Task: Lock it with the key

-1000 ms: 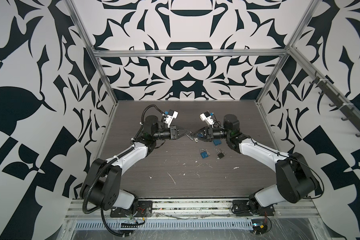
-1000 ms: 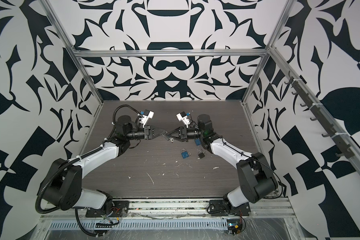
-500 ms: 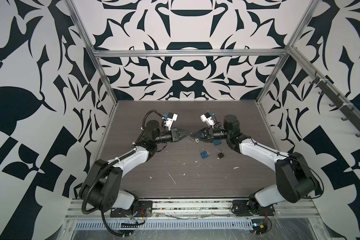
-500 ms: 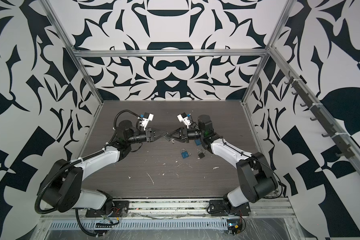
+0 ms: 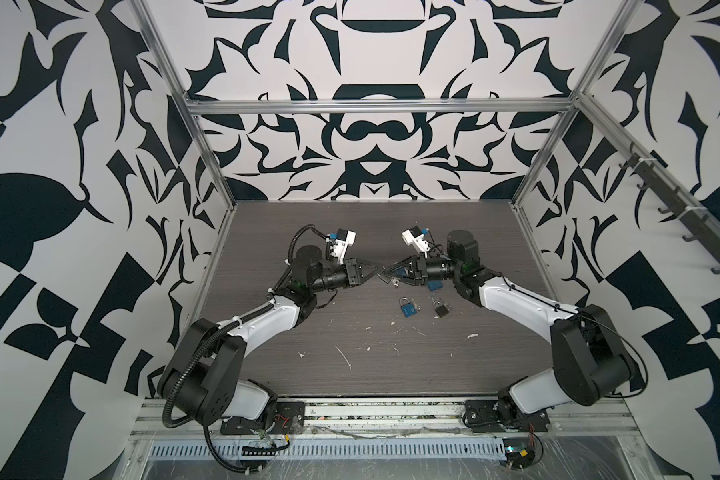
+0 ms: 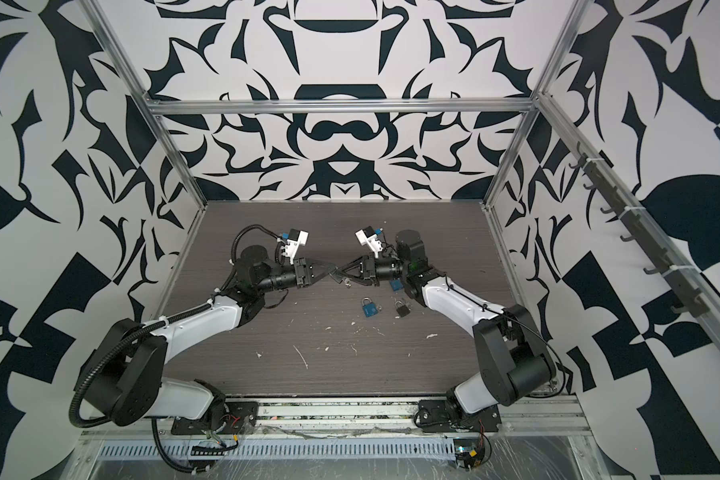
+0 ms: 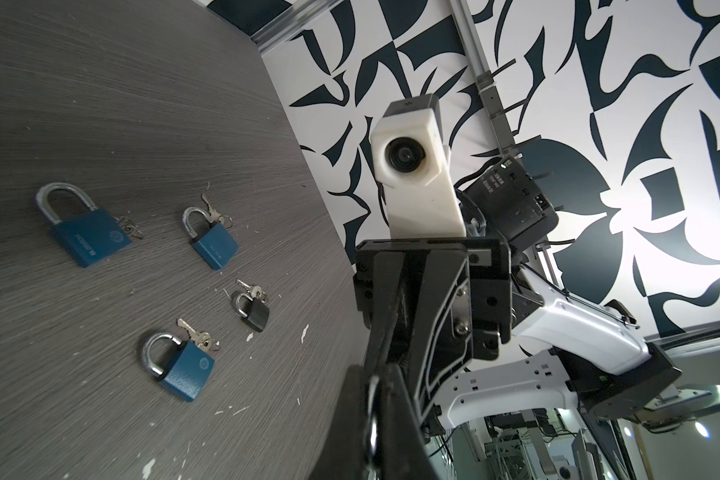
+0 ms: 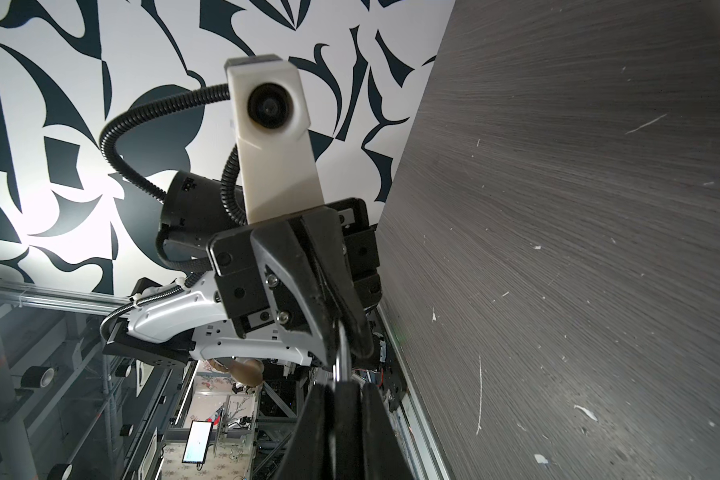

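Both grippers meet tip to tip above the middle of the table in both top views. My left gripper (image 5: 376,272) (image 7: 373,415) is shut on the silver shackle of a small dark padlock. The shackle (image 8: 341,353) runs from those jaws to the padlock's body. My right gripper (image 5: 387,273) (image 8: 345,432) is shut on that padlock's body. A small silver piece (image 5: 396,283) shows just under the right gripper; I cannot tell whether it hangs or lies on the table.
Several padlocks with keys lie on the dark table (image 5: 350,340): a blue one (image 5: 407,308) (image 7: 179,365), a small black one (image 5: 441,308) (image 7: 254,311), another blue one (image 7: 215,245) and a larger blue one (image 7: 86,232). White scraps litter the front.
My left gripper, shut all the while, has barely moved, its tip still meeting the right gripper's. The right arm has stayed in place with the padlock.
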`<state>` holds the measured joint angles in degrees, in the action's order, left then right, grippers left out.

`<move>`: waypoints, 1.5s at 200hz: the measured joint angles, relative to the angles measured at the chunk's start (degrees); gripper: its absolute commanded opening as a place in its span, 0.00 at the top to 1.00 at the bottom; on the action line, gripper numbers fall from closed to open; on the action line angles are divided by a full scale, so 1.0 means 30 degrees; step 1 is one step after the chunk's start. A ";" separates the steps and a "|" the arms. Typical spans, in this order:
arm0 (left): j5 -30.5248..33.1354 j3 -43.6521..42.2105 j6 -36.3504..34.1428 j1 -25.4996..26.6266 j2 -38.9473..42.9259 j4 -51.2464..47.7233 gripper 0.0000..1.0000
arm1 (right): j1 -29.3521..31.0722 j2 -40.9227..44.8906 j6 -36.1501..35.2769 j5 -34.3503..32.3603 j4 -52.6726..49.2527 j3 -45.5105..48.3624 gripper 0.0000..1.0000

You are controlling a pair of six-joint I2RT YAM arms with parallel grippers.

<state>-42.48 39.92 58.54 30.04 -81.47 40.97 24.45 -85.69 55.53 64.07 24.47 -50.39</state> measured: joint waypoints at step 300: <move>-0.3002 0.0685 -0.0270 -0.2550 0.0954 -0.2135 1.00 | 0.0962 0.0670 -0.2812 -0.4226 -0.1559 -0.0415 0.57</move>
<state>-51.48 41.98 57.74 22.39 -78.61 34.57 27.33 -83.68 47.09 51.40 19.79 -51.64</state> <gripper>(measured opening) 0.081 0.416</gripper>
